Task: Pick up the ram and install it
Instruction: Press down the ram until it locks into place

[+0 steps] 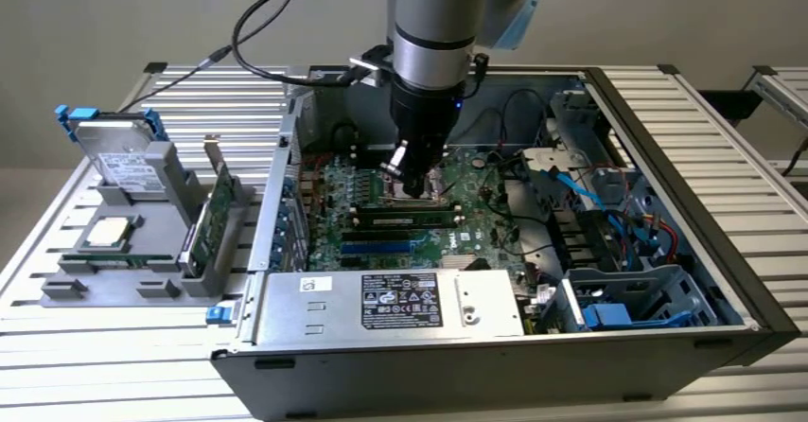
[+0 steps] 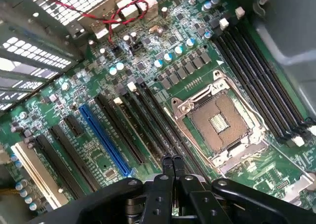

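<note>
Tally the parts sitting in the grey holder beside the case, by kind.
Hard drive: 1
Processor chip: 1
Expansion card: 1
Ram stick: 1
Total: 4

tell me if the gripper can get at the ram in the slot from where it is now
Probably yes. The gripper hangs shut inside the open case, just above the motherboard. The ram sits in a slot close below it in the exterior view, with nothing lying over it. The shut gripper would have to open first.
</note>
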